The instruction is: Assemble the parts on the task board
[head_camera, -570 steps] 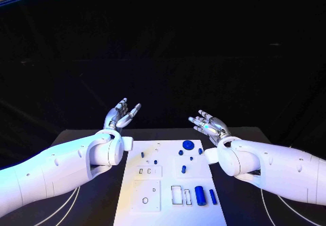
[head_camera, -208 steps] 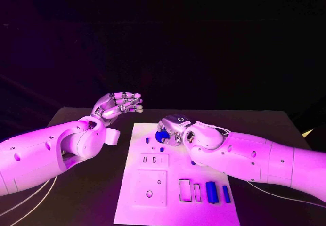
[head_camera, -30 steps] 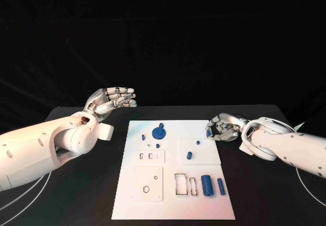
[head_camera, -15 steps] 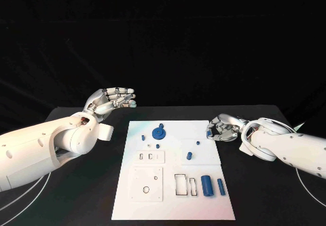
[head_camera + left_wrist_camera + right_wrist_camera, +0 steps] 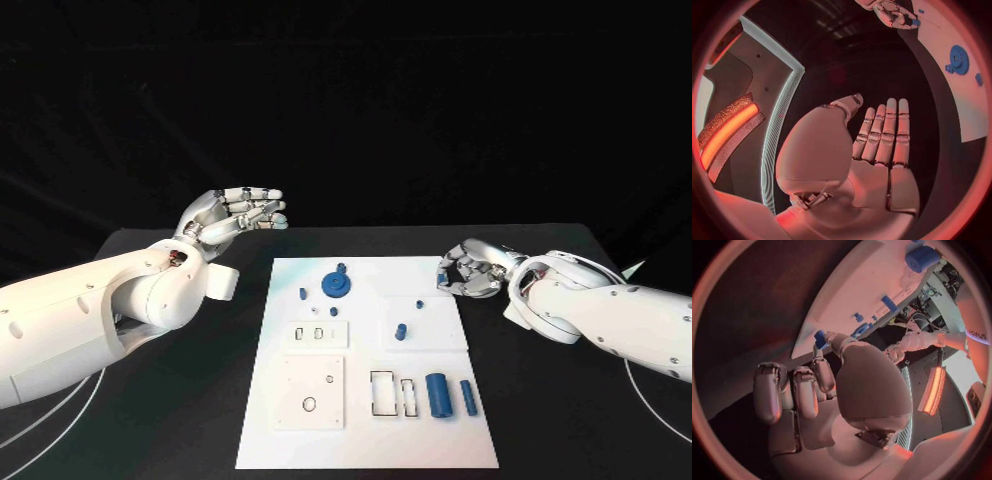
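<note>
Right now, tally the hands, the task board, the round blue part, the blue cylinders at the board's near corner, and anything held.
Hands: 2, left hand, right hand
Task board: 1
Round blue part: 1
Blue cylinders: 2, thick, slim
Held small blue part: 1
Total: 7

We see a matt white task board (image 5: 366, 420) on a matt black table (image 5: 188, 440). The blue parts (image 5: 437, 392) look like smooth plastic. Both arms (image 5: 87, 320) wear glossy white shells; the left hand (image 5: 238, 213) gleams metallic silver.

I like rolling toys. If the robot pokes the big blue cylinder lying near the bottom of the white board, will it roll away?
Probably. The big blue cylinder lies on its rounded side on the flat white board, so a sideways poke would likely roll it. It looks stiff.
</note>
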You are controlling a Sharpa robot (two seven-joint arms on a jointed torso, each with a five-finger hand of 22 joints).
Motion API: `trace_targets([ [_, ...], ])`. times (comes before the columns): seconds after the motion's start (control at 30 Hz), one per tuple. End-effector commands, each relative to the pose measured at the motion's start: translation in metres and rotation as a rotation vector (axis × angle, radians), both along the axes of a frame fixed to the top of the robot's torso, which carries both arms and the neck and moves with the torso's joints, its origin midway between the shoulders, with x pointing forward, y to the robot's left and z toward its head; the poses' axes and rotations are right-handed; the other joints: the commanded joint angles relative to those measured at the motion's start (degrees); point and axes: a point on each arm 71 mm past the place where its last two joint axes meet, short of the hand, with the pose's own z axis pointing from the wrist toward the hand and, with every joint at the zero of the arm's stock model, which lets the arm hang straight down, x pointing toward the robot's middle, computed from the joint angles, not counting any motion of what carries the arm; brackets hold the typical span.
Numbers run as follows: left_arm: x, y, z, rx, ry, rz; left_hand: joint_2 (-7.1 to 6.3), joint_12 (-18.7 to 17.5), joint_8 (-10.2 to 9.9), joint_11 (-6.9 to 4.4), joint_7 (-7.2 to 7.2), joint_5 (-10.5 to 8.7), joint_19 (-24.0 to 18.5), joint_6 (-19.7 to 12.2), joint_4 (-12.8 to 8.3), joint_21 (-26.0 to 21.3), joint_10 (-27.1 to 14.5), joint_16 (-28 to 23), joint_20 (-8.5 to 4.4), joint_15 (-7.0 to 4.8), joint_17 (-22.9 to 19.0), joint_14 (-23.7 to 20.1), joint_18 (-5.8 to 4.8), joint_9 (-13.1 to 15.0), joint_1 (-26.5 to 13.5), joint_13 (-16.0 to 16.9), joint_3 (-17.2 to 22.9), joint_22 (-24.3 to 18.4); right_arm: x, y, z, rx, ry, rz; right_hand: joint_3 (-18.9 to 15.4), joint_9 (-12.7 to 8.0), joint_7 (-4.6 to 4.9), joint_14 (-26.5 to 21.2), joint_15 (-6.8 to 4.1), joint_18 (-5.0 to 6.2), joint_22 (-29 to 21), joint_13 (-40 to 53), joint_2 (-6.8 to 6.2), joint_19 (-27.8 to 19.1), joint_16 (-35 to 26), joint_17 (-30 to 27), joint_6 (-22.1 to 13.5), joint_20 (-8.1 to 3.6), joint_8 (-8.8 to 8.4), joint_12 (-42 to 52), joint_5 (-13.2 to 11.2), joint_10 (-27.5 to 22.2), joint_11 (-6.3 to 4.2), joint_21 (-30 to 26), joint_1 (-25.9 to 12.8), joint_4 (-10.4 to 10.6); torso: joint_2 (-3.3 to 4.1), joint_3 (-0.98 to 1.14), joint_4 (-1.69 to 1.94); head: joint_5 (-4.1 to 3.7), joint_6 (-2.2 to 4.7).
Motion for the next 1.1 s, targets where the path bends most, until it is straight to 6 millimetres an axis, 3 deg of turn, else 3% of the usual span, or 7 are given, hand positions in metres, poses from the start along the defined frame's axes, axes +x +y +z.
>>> trace_targets([
  [0.03, -0.001, -0.002, 0.001, -0.008, -0.009, -0.021, 0.03, -0.3, -0.2, 0.49, 3.21, -0.16, -0.4, -0.4, -0.1, 0.4, 0.0, -0.2, -0.07, 0.04, 0.1, -0.5, 0.53, 0.1, -0.4, 0.1, 0.3, 0.1, -0.002, 0.002, 0.005, -0.003, -0.072, -0.045, 0.5, 0.3, -0.22, 6.0, -0.32, -0.53, 8.8, 0.8, 0.89, 0.6, 0.2, 14.9, -0.1, -0.48, 0.35, 0.3, 0.5, 0.3, -0.01, 0.2, 0.1, -0.1, -0.05, 0.02, -0.04, 0.13, -0.02],
  [0.3, 0.000, -0.003, 0.001, -0.008, -0.007, -0.023, 0.03, -0.3, -0.2, 0.48, 3.21, -0.16, -0.5, -0.4, -0.1, 0.4, 0.0, -0.2, -0.06, 0.03, 0.1, -0.5, 0.54, 0.1, -0.4, 0.1, 0.3, 0.1, -0.014, 0.027, 0.027, 0.041, -0.104, -0.047, 2.1, 0.6, 0.01, 6.0, -0.25, -0.54, 8.9, 0.6, 1.85, 0.6, 0.1, 14.8, -1.5, -0.51, 0.74, -0.1, -0.3, 0.0, 0.13, 0.1, -0.1, -0.7, -0.12, -0.07, -0.11, 0.12, 0.11],
  [0.6, 0.000, -0.005, 0.000, -0.008, -0.004, -0.026, 0.04, -0.3, -0.2, 0.47, 3.19, -0.16, -0.5, -0.4, -0.1, 0.5, 0.0, -0.2, -0.06, 0.03, 0.1, -0.5, 0.54, 0.1, -0.3, 0.1, 0.3, 0.1, -0.034, 0.089, 0.043, 0.051, -0.126, 0.028, 3.0, 0.7, 0.15, 6.0, -0.19, -0.57, 9.0, 0.4, 2.27, 0.7, 0.1, 14.9, -2.0, -0.47, 0.82, -0.3, 0.2, -0.1, 0.23, 0.2, -0.5, -0.8, -0.03, 0.01, 0.00, 0.46, 0.09],
  [0.87, 0.000, -0.008, 0.000, -0.010, -0.002, -0.032, 0.04, -0.3, -0.2, 0.47, 3.19, -0.16, -0.5, -0.4, -0.1, 0.5, 0.0, -0.2, -0.06, 0.03, 0.1, -0.5, 0.54, 0.1, -0.3, 0.1, 0.3, 0.1, -0.055, 0.151, 0.037, 0.016, -0.150, 0.137, 3.2, 0.8, 0.23, 6.0, -0.13, -0.61, 9.2, 0.5, 2.12, 0.9, 0.1, 14.8, -2.3, -0.43, 0.86, -0.2, 0.2, -0.1, 0.30, 0.4, -0.8, -0.9, 0.00, -0.01, -0.01, 0.83, -0.16],
  [0.97, 0.001, -0.009, -0.001, -0.008, -0.003, -0.034, 0.04, -0.3, -0.2, 0.47, 3.19, -0.16, -0.5, -0.4, -0.1, 0.5, 0.0, -0.2, -0.06, 0.03, 0.1, -0.5, 0.54, 0.1, -0.3, 0.1, 0.3, 0.1, -0.063, 0.171, 0.031, 0.009, -0.149, 0.172, 3.1, 0.9, 0.28, 5.9, -0.05, -0.59, 9.1, 0.5, 1.26, 0.8, 0.1, 14.7, -2.3, -0.35, 1.12, -0.2, 0.3, -0.1, 0.38, 0.3, -1.9, -0.8, 0.08, 0.00, 0.03, 0.96, -0.33],
  [1.1, 0.001, -0.010, -0.001, -0.005, -0.004, -0.036, 0.03, -0.3, -0.2, 0.46, 3.18, -0.17, -0.5, -0.4, -0.1, 0.5, 0.1, -0.2, -0.05, 0.02, 0.2, -0.5, 0.55, 0.1, -0.4, 0.1, 0.4, 0.1, -0.070, 0.188, 0.023, 0.001, -0.140, 0.199, 3.1, 0.9, 0.27, 5.9, -0.04, -0.59, 9.1, 0.5, 1.10, 0.8, 0.1, 14.7, -2.3, -0.33, 1.22, -0.2, 0.3, 0.0, 0.38, 0.3, -2.3, -0.7, 0.13, -0.02, 0.10, 1.06, -0.56],
])
